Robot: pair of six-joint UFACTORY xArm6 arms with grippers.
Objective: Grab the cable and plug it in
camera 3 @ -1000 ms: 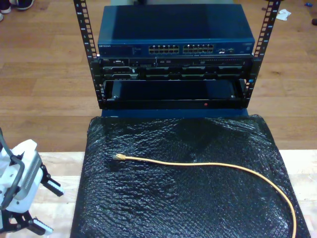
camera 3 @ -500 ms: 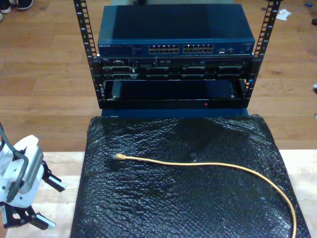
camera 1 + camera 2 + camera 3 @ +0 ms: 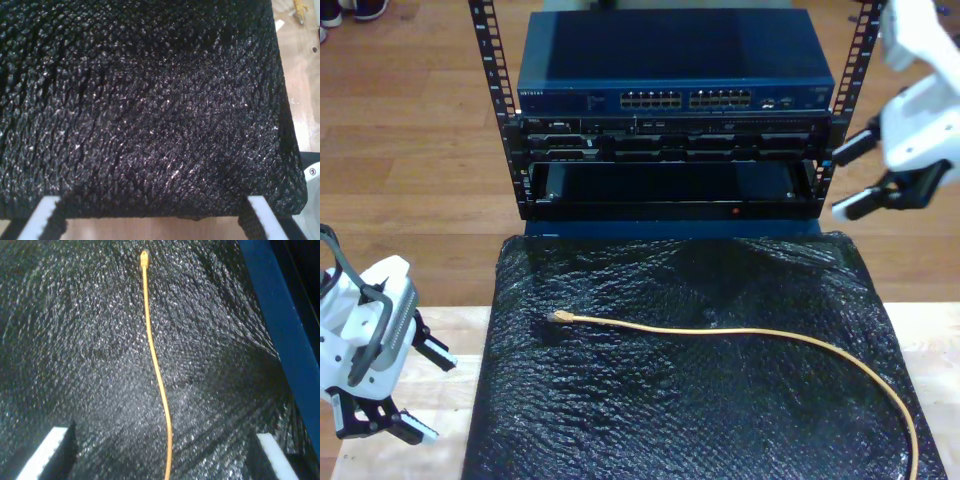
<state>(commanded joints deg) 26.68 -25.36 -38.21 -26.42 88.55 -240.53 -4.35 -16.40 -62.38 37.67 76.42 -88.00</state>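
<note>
The task is at its beginning: the approach to the cable, and the grasp is not yet made. The long thin yellow-orange network cable (image 3: 740,331) lies free on the black crinkled plastic sheet (image 3: 670,420). Its small clear plug (image 3: 558,316) points toward the exterior view's left, and the rest curves away to the exterior view's lower right.

My second gripper (image 3: 848,180) hangs at the exterior view's right, beside the black metal rack, with the jaws wide apart and nothing between them. In its wrist view the cable (image 3: 155,365) runs straight away from it to the plug (image 3: 144,257). My first gripper (image 3: 430,397) is at the exterior view's lower left, beside the sheet, also spread wide and holding nothing.

I judge that the next move asks one gripper to come down over the cable near the plug and close on it. The plug must then go to a port (image 3: 685,99) of the dark blue network switch (image 3: 670,60).
</note>
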